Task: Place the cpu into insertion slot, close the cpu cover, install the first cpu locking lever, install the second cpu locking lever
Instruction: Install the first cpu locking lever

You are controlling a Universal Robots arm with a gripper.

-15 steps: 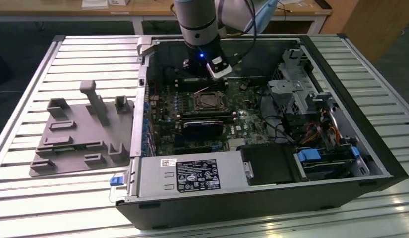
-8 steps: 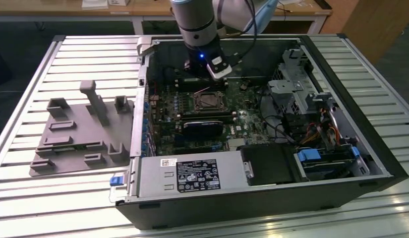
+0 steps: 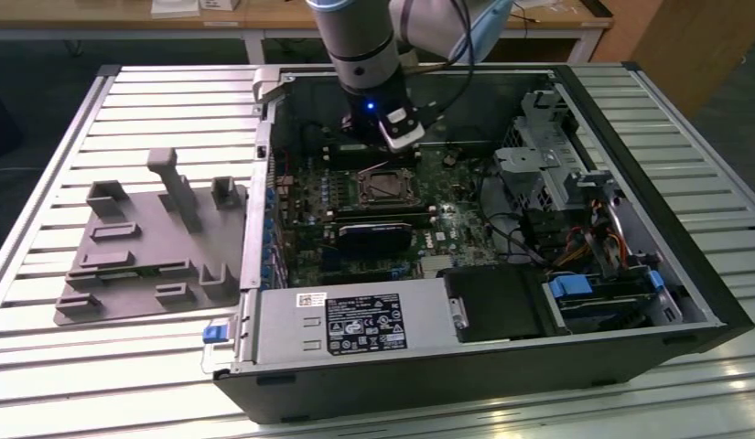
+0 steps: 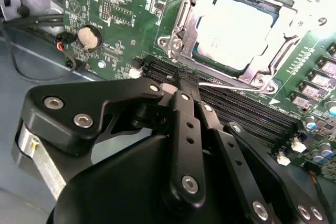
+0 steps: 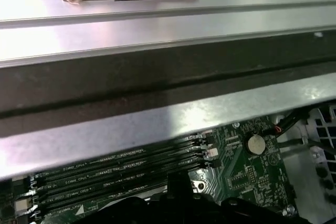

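Cpu sits flat in the insertion slot, with the cpu cover down over it, evidently to retain it. A thin lever lies along the slot's edge. The gripper is at the lever's end, jaws drawn together; whether they grip it cannot be told. The green board lies inside the open computer case.

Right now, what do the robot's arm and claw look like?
The arm is a thick grey tube with a black end, where there is a small blue light and a white box. Dark cables loop beside it. The claw is made of black jointed bars with shiny silver bolts.
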